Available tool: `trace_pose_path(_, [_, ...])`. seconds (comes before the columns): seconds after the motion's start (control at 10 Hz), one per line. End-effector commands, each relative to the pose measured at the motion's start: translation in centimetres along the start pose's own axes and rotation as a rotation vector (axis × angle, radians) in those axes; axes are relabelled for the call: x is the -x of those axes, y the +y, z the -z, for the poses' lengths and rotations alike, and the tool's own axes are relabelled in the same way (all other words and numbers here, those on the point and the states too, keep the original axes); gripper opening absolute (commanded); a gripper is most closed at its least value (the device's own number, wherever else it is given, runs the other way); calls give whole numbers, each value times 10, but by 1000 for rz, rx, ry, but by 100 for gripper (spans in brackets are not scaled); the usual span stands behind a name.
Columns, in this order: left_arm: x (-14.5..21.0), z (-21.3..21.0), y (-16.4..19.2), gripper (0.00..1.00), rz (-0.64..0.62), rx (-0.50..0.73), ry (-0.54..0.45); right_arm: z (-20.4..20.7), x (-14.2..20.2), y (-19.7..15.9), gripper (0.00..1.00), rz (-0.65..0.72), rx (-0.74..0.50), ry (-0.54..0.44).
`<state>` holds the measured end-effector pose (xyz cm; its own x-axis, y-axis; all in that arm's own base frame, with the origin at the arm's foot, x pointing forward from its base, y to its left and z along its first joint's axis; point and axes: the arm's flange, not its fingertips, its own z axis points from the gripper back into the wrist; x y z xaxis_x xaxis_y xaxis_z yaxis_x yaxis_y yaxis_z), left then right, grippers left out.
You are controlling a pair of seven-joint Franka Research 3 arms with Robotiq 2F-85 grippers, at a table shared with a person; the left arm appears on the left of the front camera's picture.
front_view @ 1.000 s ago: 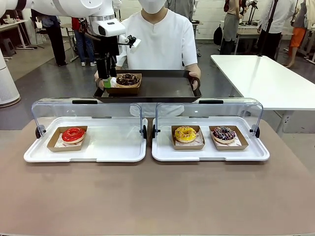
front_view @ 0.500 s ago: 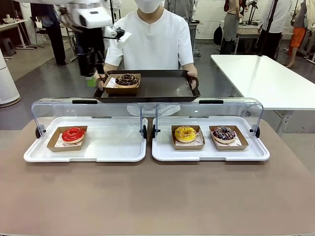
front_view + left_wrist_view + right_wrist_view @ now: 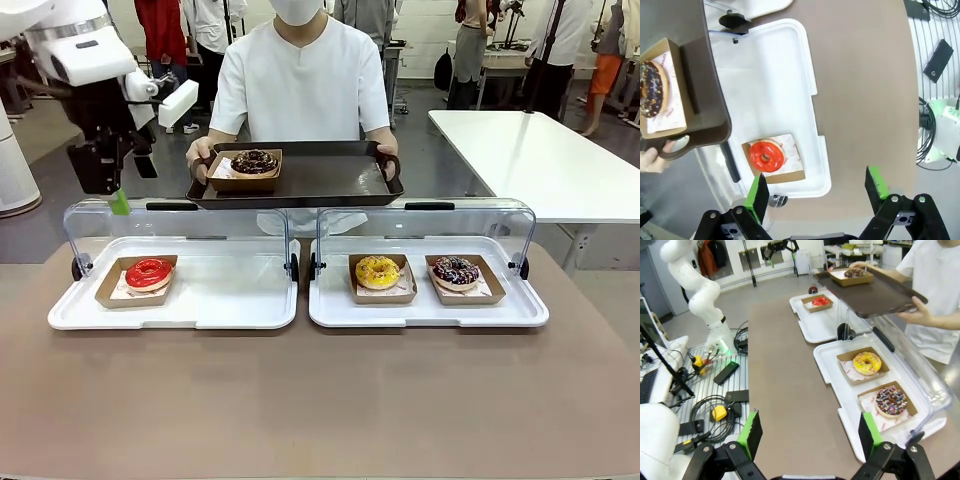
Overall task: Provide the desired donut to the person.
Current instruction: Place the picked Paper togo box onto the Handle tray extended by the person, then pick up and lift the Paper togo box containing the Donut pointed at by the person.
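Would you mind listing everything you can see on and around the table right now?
Table: one, brown, under both display trays.
Display trays: two, white, side by side.
Lids: two, clear, raised.
Red donut: one, left display tray, in a cardboard boat.
Yellow donut: one, right display tray.
Sprinkled donut: one, dark, right display tray.
Chocolate donut: one, brown, in a boat on the serving tray.
Serving tray: one, dark brown, held beyond the lids.
Side table: one, white, far right.
Person's hands: two, on the serving tray's handles.
Left gripper: black, green pads, open, empty, above the red donut's end.
Right gripper: open, empty, back from the trays.
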<state>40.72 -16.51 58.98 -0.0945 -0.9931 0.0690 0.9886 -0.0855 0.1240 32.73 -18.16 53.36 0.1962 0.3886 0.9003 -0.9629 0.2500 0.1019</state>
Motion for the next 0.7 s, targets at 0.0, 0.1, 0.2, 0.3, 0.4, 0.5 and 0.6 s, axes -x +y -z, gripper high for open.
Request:
trace_pose_path(0.0, [3,6,16,100,37,35,-42,0,0,0,100,-7,-5,-15])
trace_pose_path(0.1, [0,0,0,100,0,0,0,0,0,0,100,-7,-5,-15])
trace_pose_path(0.2, [0,0,0,100,0,0,0,0,0,0,100,-7,-5,-15])
trace_pose_path(0.3, [0,0,0,100,0,0,0,0,0,0,100,-7,-5,-15])
trace_pose_path(0.4, [0,0,0,100,0,0,0,0,0,0,100,-7,-5,-15])
trace_pose_path(0.5, [0,0,0,100,0,0,0,0,0,0,100,-7,-5,-15])
trace_pose_path(0.6, [0,0,0,100,0,0,0,0,0,0,100,-7,-5,-15])
